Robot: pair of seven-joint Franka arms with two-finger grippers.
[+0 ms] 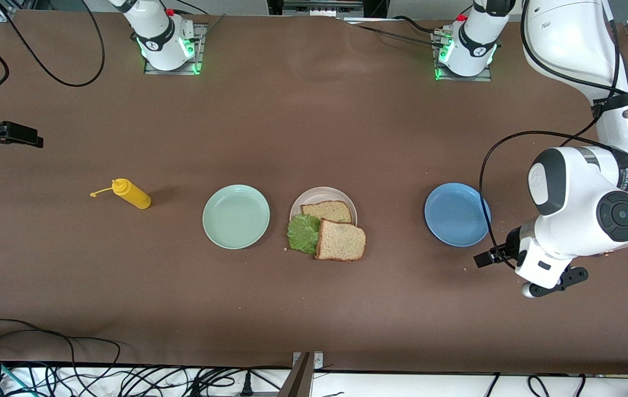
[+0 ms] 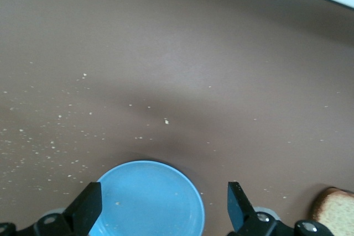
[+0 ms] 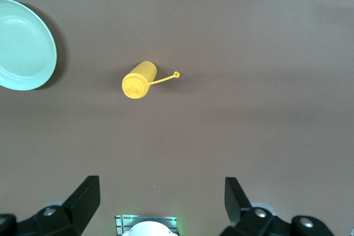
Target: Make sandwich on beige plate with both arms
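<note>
Two bread slices and one lettuce leaf overhang the beige plate, mid-counter. Three plates total: mint plate, blue plate. One yellow bottle. Left pincer and right pincer stand apart, aloft over bare counter.

The sandwich lies on the plate between two other plates.

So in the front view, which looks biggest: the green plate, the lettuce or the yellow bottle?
1. Green plate, clearly biggest.
2. Lettuce.
3. Yellow bottle, though it's close to the lettuce, and bread hides part of the leaf.
</note>
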